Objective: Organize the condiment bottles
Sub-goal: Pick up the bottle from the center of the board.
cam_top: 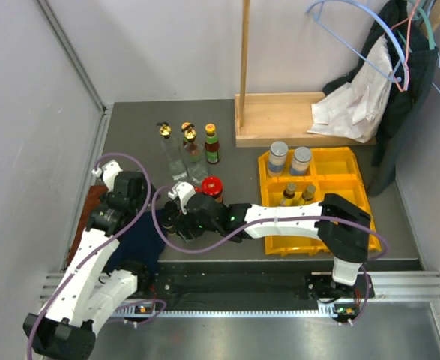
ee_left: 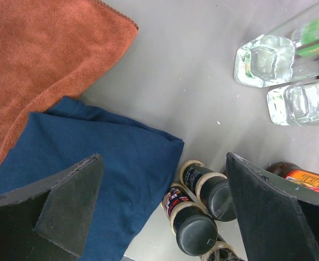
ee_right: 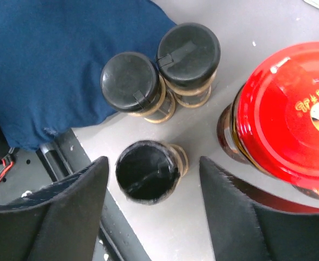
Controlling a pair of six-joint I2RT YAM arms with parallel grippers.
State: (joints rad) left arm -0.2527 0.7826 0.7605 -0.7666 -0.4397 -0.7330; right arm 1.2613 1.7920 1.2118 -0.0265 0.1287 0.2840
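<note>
Setting: we judge this a robotics lab test cell.
Enclosure: plain pale partition walls point(cam_top: 25, 90) surround a matte grey tabletop point(cam_top: 130, 135).
Mounting: we note a ribbed aluminium base rail point(cam_top: 242, 311) and loose purple cabling point(cam_top: 205, 248).

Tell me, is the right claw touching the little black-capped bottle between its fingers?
Apart. The right wrist view shows the right gripper open around the black-capped bottle, with a thin gap showing on each side.

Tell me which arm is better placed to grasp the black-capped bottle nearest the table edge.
Right: the right gripper, open, straddles that bottle from above. The left gripper hangs open over the blue cloth's edge.
</note>
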